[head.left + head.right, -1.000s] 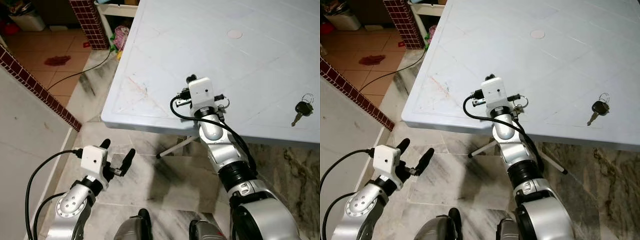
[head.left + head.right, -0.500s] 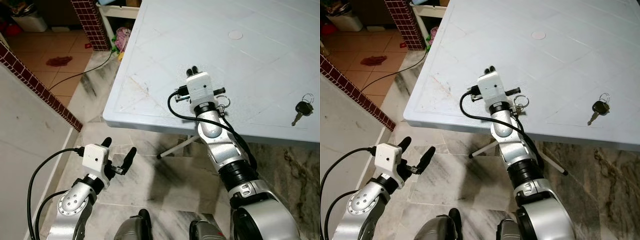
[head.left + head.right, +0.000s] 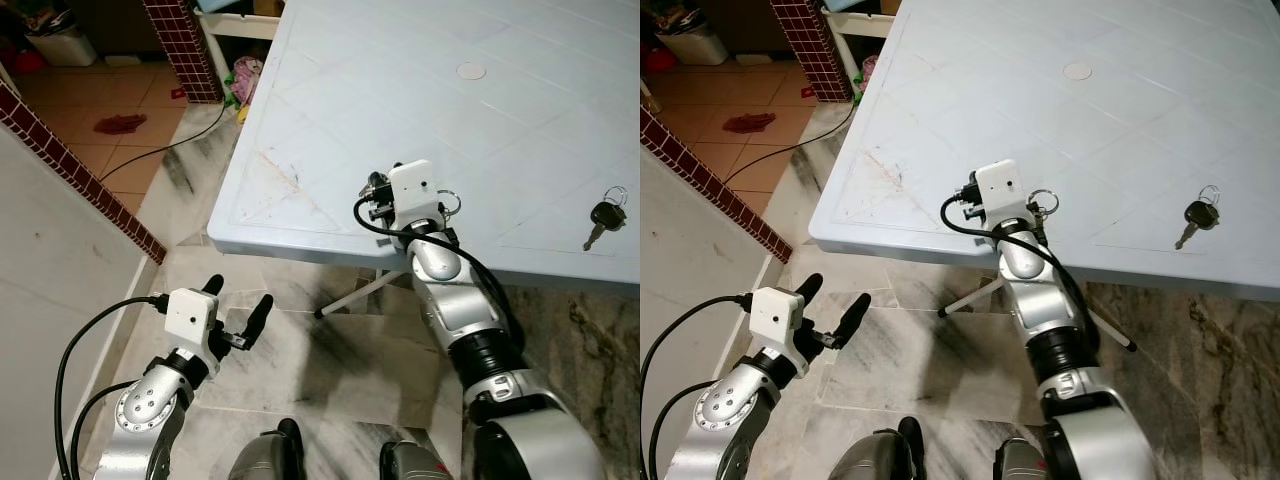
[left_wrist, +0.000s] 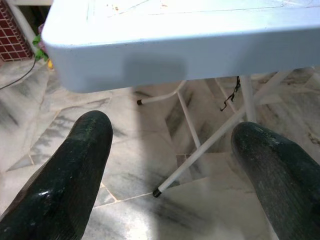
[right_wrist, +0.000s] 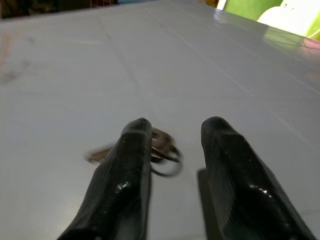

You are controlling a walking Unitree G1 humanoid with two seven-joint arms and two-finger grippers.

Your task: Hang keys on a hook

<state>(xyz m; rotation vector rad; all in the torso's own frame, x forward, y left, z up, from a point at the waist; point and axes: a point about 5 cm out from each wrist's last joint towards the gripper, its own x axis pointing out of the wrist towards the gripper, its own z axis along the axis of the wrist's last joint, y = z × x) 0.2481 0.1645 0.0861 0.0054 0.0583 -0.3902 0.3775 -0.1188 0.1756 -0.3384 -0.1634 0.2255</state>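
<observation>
A bunch of keys on a metal ring (image 3: 447, 203) lies on the pale blue table (image 3: 330, 120) near its front edge. My right gripper (image 5: 177, 127) is low over the table and open. The key ring (image 5: 165, 150) lies on the surface just past its fingers (image 5: 131, 165), close to one tip and not held. The white wrist box (image 3: 415, 190) hides these fingers from above. A second key with a black head (image 3: 603, 218) lies further right on the table. My left gripper (image 3: 238, 293) hangs open below the table, over the floor.
A white round cap (image 3: 470, 71) sits in the table's middle. Thin white table legs (image 4: 200, 145) slant down to the marble floor. A low wall with a red tiled top (image 3: 70, 170) runs along the left, with a black cable (image 3: 160, 145) on the floor.
My right wrist has drawn back toward the table's front edge and shifted right, closer to the key ring. The keys and the left arm have stayed put.
</observation>
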